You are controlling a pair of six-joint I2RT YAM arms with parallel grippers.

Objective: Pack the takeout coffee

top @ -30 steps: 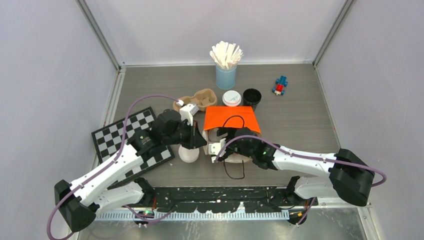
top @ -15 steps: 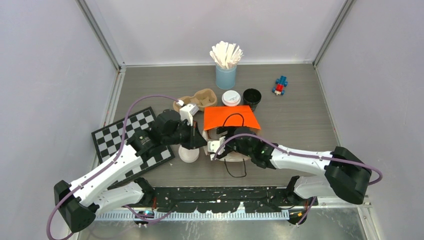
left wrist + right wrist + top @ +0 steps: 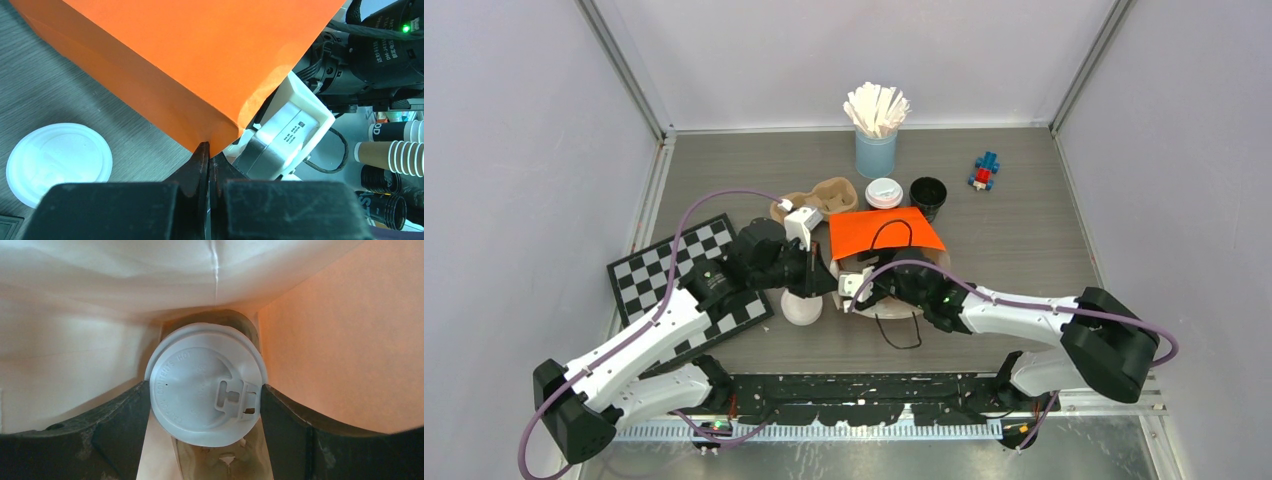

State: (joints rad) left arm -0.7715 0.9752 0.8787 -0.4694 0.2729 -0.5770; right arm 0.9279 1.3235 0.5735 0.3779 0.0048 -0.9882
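Nearest the arm bases, a black cord handle (image 3: 902, 335) of the bag sticks out above the table (image 3: 1024, 240). Just beyond it the two grippers meet at the near end of the orange paper bag (image 3: 884, 232), which stands with its mouth open upward.

The left gripper (image 3: 208, 152) has its jaws pressed fully together, pinching the bag's near-left corner edge. A loose white lid (image 3: 802, 310) lies on the table just beside it, at the edge of the checkerboard (image 3: 679, 275).

The right gripper (image 3: 856, 290) reaches into the bag's mouth. Its wrist view shows the bag's pale and orange inner walls, and between the wide-set fingers (image 3: 117, 427) sits a takeout coffee cup (image 3: 200, 385). The fingers press the rim of its white sip lid on both sides, so the cup is held inside the bag. A pale moulded shape shows under the cup, though what it is cannot be told.

Past the bag's far edge stand a cardboard cup carrier (image 3: 821, 198), a second lidded cup (image 3: 884, 192) touching or nearly touching the bag, and an open black cup (image 3: 928, 195) just beside it.

Farther back stand the light-blue cup (image 3: 876, 153) of white stirrers and — well to the right — a small blue and red toy (image 3: 985, 172).
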